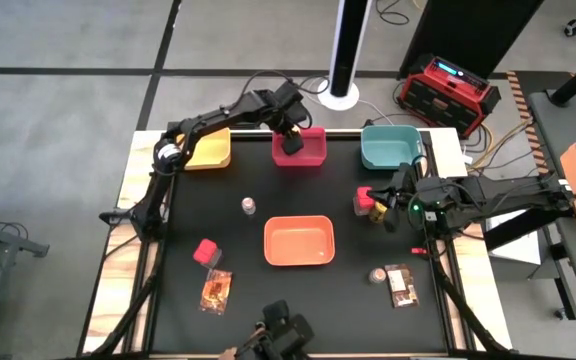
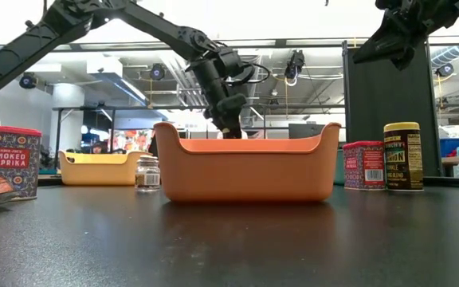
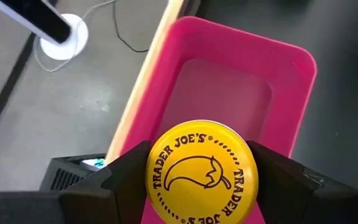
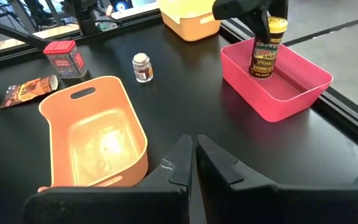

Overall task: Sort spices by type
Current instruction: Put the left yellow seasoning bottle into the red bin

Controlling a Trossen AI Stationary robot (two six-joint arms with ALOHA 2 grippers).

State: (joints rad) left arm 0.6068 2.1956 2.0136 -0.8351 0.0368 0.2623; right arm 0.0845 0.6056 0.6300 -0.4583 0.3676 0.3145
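While the left gripper (image 1: 292, 133) holds a yellow-lidded jar (image 4: 264, 50) upright by its sides above the red tray (image 1: 299, 147) at the worktop's far edge, the right gripper (image 1: 390, 205) rests closed and empty near the right edge, just beside a red tub (image 1: 364, 198) and a second jar (image 2: 402, 155). The orange tray (image 1: 299, 240) sits mid-worktop with bare black surface around it. A shaker (image 1: 249, 206) stands between it and the yellow tray (image 1: 209, 150) at the far left corner; the teal tray (image 1: 389, 147) is at the far right. Another red tub (image 1: 206, 252) and a packet (image 1: 215, 290) lie toward the near left, a second shaker (image 1: 377, 274) and packet (image 1: 401, 284) toward the near right. Only the left wrist view shows the jar lid's printing; only the low view shows the paprika label.
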